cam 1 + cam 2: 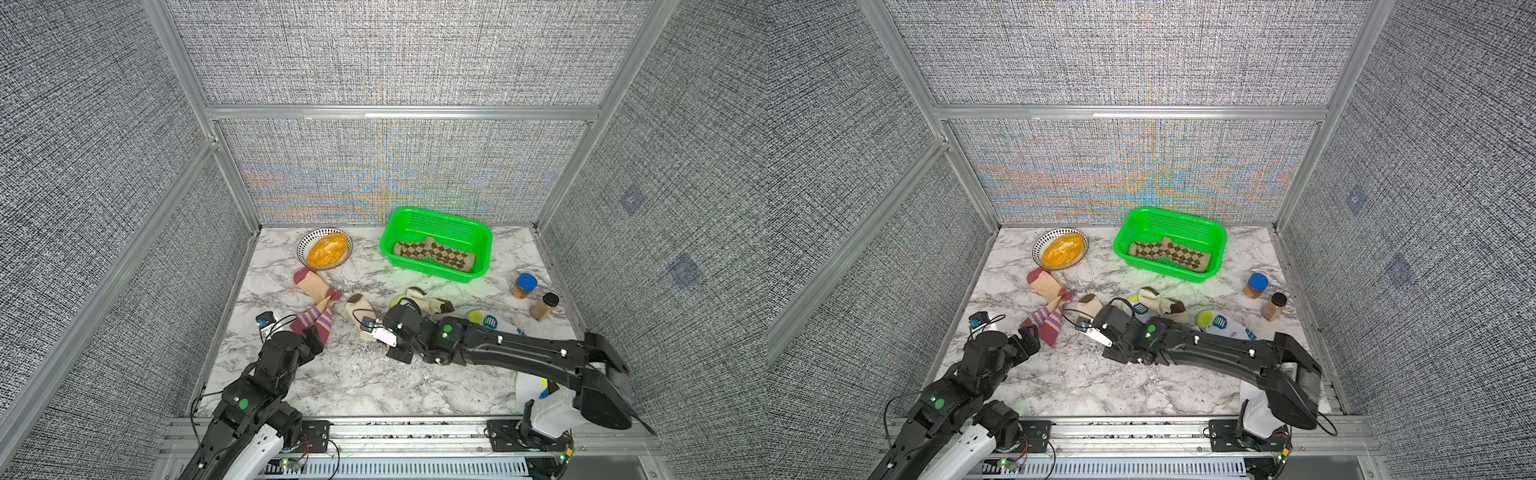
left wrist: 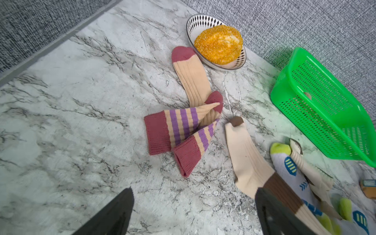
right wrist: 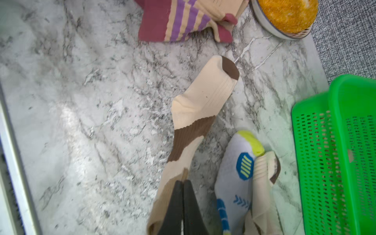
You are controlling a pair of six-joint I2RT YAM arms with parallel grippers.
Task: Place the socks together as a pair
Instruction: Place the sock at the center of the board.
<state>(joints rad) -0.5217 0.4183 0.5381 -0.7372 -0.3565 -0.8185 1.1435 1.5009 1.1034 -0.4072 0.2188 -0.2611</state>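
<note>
Right hand (image 3: pixel 184 184) clamped on leg end of cream sock (image 3: pixel 199 97), sock trailing across mid surface (image 1: pixel 332 382); left hand (image 2: pixel 193 205) fingers wide apart, gripping nothing, near left edge; two striped socks (image 2: pixel 175 126) crossed just beyond it; second cream sock (image 1: pixel 1158 305) draped over one of two white lime-toed socks (image 3: pixel 232 158); argyle socks (image 1: pixel 436 253) in green basket (image 1: pixel 440 224) at back edge, count unclear; one bowl (image 1: pixel 309 243); two jars (image 1: pixel 524 286) by right edge.

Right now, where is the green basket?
In both top views the green basket sits at the far edge of the table, to the right of the bowl, with checked socks lying inside it.
</note>
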